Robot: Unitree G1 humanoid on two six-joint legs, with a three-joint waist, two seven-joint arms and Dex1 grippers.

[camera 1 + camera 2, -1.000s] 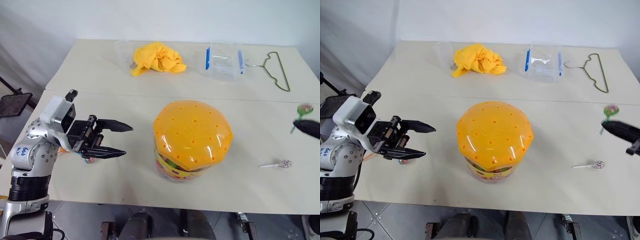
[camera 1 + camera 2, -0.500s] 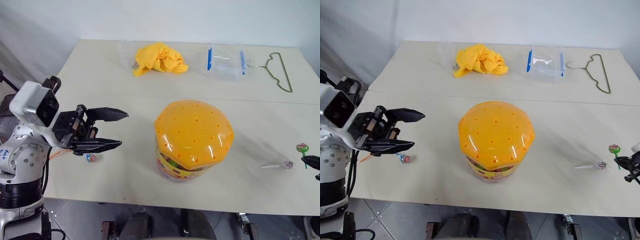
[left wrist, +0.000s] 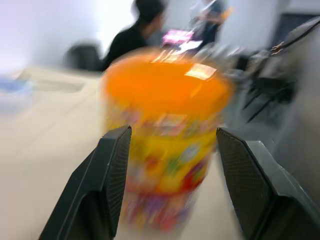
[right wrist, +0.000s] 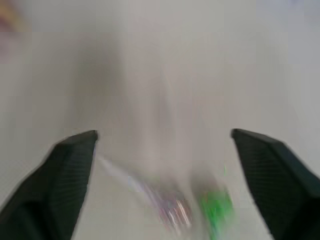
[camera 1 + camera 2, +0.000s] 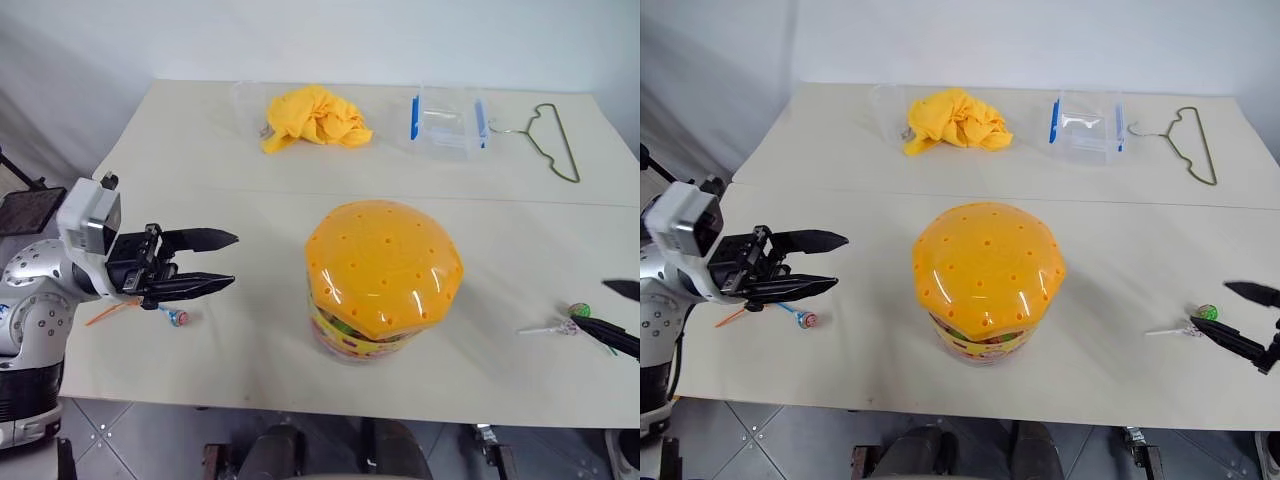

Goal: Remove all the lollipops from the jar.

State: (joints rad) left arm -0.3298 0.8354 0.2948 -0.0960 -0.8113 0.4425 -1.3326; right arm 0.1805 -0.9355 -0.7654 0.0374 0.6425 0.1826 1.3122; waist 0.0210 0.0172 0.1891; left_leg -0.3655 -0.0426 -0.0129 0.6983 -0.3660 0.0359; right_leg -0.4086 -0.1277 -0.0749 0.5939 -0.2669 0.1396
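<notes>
- Right eye view: the jar [image 5: 988, 283] is being left standing mid-table, lid on, at three o'clock of the left gripper [image 5: 818, 263], the nearer one, its empty fingers being held apart.
- The right gripper [image 5: 1243, 317] is being held wide open and empty, two lollipops [image 5: 1196, 320] lying beside it at nine o'clock.

I see the jar [image 5: 384, 279] mid-table [image 5: 250, 170]. Two lollipops [image 5: 178, 317] lie to its left, two [image 5: 571, 323] to its right. A cloth [image 5: 315, 116], box [image 5: 447, 120] and hanger [image 5: 552, 140] lie behind.
</notes>
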